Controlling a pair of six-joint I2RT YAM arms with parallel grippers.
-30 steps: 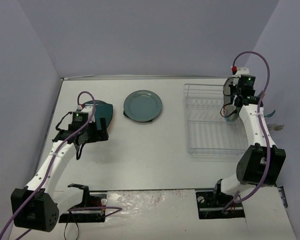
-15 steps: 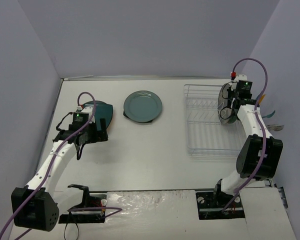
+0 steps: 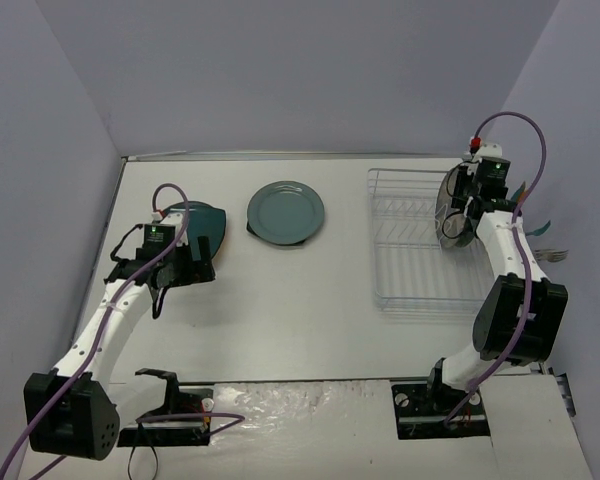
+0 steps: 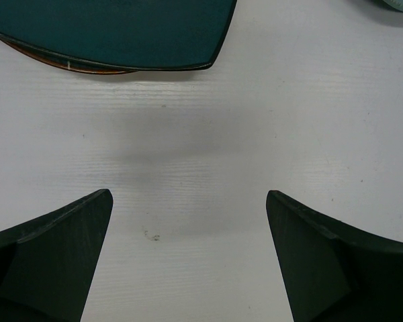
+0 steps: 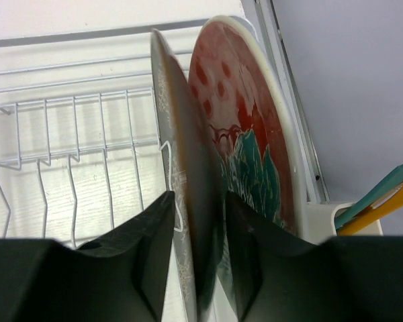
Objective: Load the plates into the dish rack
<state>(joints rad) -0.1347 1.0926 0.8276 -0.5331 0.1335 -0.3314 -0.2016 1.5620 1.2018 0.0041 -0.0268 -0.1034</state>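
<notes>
Both the left arm and the right arm are slim white shells with chunky black joint housings. A purple cable trails along each. Small green lights glow at the wrists, and a red cap tops the right one. The left claw is a pair of dark matte wedges.

table: white | walls: lilac | utensil handles: teal, yellow, far right

A robotics lab's test cell: plain lilac panels box in a white counter on three sides, a left arm and a right arm trailing purple cables are bolted at its near edge, and a wire dish rack sits on it.
</notes>
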